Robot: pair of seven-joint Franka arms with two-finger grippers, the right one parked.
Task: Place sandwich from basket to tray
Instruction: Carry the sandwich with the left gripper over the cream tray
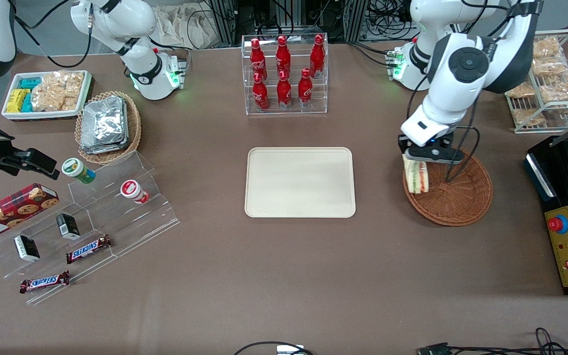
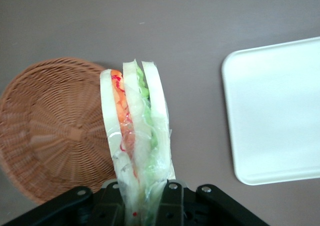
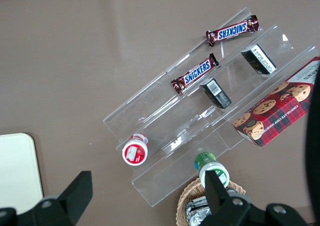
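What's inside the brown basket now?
Nothing that shows: the basket has bare wicker inside. The sandwich hangs in the pincer above its rim on the tray's side. The arm hides part of the basket from the front.

The sandwich shows pale bread with orange-red and green layers under clear wrap, clamped in the black gripper; the basket is reddish-brown woven wicker; the tray is plain beige; the table is dull brown; bottles are red.
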